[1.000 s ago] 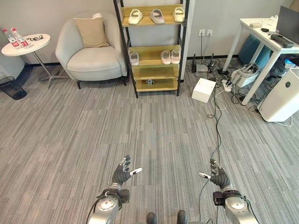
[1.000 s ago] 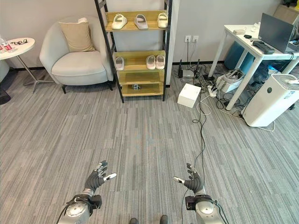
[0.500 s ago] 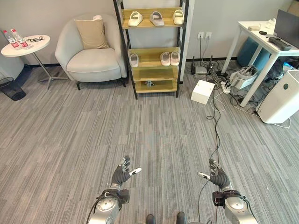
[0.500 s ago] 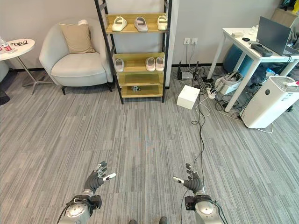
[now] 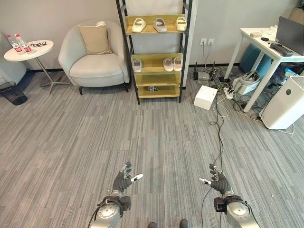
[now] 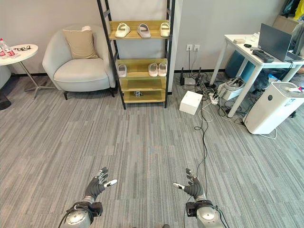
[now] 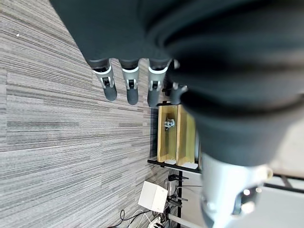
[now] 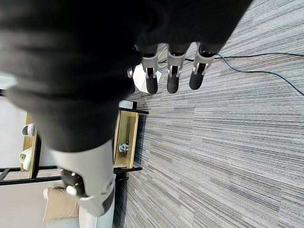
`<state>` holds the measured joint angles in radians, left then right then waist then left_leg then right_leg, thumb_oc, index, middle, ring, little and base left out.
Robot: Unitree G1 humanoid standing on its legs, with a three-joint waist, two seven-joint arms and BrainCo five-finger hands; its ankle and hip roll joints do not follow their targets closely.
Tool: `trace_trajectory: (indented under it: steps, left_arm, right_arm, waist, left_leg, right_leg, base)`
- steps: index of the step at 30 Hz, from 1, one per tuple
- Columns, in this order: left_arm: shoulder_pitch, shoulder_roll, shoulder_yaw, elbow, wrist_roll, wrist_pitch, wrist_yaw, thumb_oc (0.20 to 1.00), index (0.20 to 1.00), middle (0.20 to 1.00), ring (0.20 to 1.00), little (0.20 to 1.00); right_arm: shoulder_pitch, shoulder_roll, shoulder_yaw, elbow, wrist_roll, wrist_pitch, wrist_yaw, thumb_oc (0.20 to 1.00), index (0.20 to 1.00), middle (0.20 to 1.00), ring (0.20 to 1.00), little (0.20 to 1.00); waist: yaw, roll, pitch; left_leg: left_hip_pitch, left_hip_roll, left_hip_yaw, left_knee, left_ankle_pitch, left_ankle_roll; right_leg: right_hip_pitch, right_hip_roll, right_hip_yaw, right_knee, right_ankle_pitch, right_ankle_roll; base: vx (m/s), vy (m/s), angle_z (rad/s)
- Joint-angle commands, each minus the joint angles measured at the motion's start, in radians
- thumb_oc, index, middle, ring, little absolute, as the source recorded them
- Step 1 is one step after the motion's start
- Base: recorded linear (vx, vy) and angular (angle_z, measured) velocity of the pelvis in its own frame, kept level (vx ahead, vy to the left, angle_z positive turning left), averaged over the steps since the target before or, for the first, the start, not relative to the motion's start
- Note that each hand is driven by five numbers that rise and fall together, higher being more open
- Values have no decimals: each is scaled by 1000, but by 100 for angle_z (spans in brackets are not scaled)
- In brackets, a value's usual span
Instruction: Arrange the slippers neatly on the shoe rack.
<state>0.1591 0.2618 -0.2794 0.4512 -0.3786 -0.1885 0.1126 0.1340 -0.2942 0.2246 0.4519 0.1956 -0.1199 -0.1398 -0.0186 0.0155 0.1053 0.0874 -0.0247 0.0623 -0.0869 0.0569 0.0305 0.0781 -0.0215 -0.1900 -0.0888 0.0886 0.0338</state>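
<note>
Pale slippers (image 5: 160, 24) already sit on the shoe rack (image 5: 154, 62) at upper centre, unevenly spaced; left hand (image 5: 124, 177) and right hand (image 5: 217, 181) spread, empty, far off.

Pale slippers (image 5: 168, 64), grey striped carpet (image 5: 71, 137)

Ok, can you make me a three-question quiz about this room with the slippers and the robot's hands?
1. Where is the shoe rack?
A. beside the armchair
B. under the white desk
C. on the round table

2. How many slippers sit on the top shelf?
A. one
B. three
C. six

3. What are the left hand and right hand doing?
A. holding slippers
B. open, holding nothing
C. gripping a cable

Answers: 1 A, the rack stands right next to the chair. 2 B, three lie in a row. 3 B, fingers spread over bare floor.
</note>
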Motion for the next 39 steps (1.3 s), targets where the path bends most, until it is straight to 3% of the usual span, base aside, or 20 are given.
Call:
trace_trajectory:
  steps: [1,18,23,24,28,29,30,31,32,33,36,39]
  left_arm:
    - [-41,-10,13,6,-41,-30,-13,1000,1000,1000,1000,1000]
    - [-38,5,23,-15,-39,-40,-8,1000,1000,1000,1000,1000]
    - [-9,36,41,-38,-32,-41,-29,1000,1000,1000,1000,1000]
    - [-6,52,54,-27,-29,-46,-29,1000,1000,1000,1000,1000]
    - [-4,66,65,-27,-26,-46,-27,1000,1000,1000,1000,1000]
    - [-2,70,73,-25,-21,-46,-27,1000,1000,1000,1000,1000]
    - [-2,78,82,-19,-9,-45,-27,1000,1000,1000,1000,1000]
    - [-5,82,85,-13,1,-43,-28,1000,1000,1000,1000,1000]
    - [-16,84,89,-10,7,-46,-27,1000,1000,1000,1000,1000]
    - [-15,84,89,-10,7,-46,-27,1000,1000,1000,1000,1000]
    - [-32,88,78,-27,3,-47,-36,1000,1000,1000,1000,1000]
    - [-55,86,74,-30,8,-42,-43,1000,1000,1000,1000,1000]
  right_arm:
    - [-37,-11,3,-53,-7,-26,3,1000,1000,1000,1000,1000]
    - [-54,-13,18,-44,7,-22,11,1000,1000,1000,1000,1000]
    - [-47,-19,4,-52,16,-22,24,1000,1000,1000,1000,1000]
    - [-53,-19,-4,-50,14,-20,28,1000,1000,1000,1000,1000]
    - [-60,-18,-5,-48,8,-20,32,1000,1000,1000,1000,1000]
    - [-63,-17,-3,-46,0,-18,35,1000,1000,1000,1000,1000]
    - [-61,-20,3,-47,-23,-13,48,1000,1000,1000,1000,1000]
    - [-56,-21,2,-49,-27,-12,52,1000,1000,1000,1000,1000]
    - [-48,-21,1,-55,-29,-12,56,1000,1000,1000,1000,1000]
    - [-48,-21,0,-55,-29,-12,56,1000,1000,1000,1000,1000]
    - [-54,-31,-3,-62,-26,-9,53,1000,1000,1000,1000,1000]
    - [-72,-36,7,-57,-39,0,48,1000,1000,1000,1000,1000]
  waist:
    - [-10,-16,22]
    - [0,-27,40]
    - [2,-31,47]
    - [0,-23,61]
    - [3,-19,80]
    - [5,-18,90]
    - [3,-18,111]
    - [1,-22,120]
    - [4,-21,135]
    - [4,-21,135]
    - [11,-11,147]
    - [21,-21,150]
  left_leg:
    - [44,-6,45,0,-165,-10]
    - [13,-10,44,0,-162,-7]
    - [17,-23,31,0,-177,9]
    - [18,-25,27,0,-180,22]
    - [19,-29,32,0,-184,34]
    - [24,-31,37,0,-188,41]
    - [47,-42,48,0,-199,55]
    - [57,-46,52,0,-203,59]
    - [79,-43,63,0,-214,60]
    - [79,-43,63,0,-215,60]
    - [82,-28,76,0,-222,48]
    - [94,-25,98,0,-234,31]
  right_leg:
    - [75,-28,-42,2,-216,43]
    - [46,-29,-50,2,-209,51]
    - [63,-38,-61,2,-200,59]
    - [14,-49,-60,107,-223,70]
    - [-45,-71,-65,233,-245,90]
    - [-82,-91,-75,313,-240,107]
    - [-133,-131,-93,450,-191,147]
    - [-162,-145,-88,517,-170,159]
    - [-199,-170,-111,547,-154,149]
    - [-197,-169,-112,546,-154,148]
    - [-170,-142,-161,294,-142,116]
    - [-177,-108,-149,50,-79,131]
  base:
    - [0,0,0]
    - [8,9,0]
    - [67,128,1]
    - [32,188,2]
    - [-4,152,-2]
    - [29,194,-5]
    - [53,232,-11]
    - [120,207,-19]
    - [91,85,-25]
    - [114,44,-20]
    - [128,-55,-11]
    - [248,-152,-26]
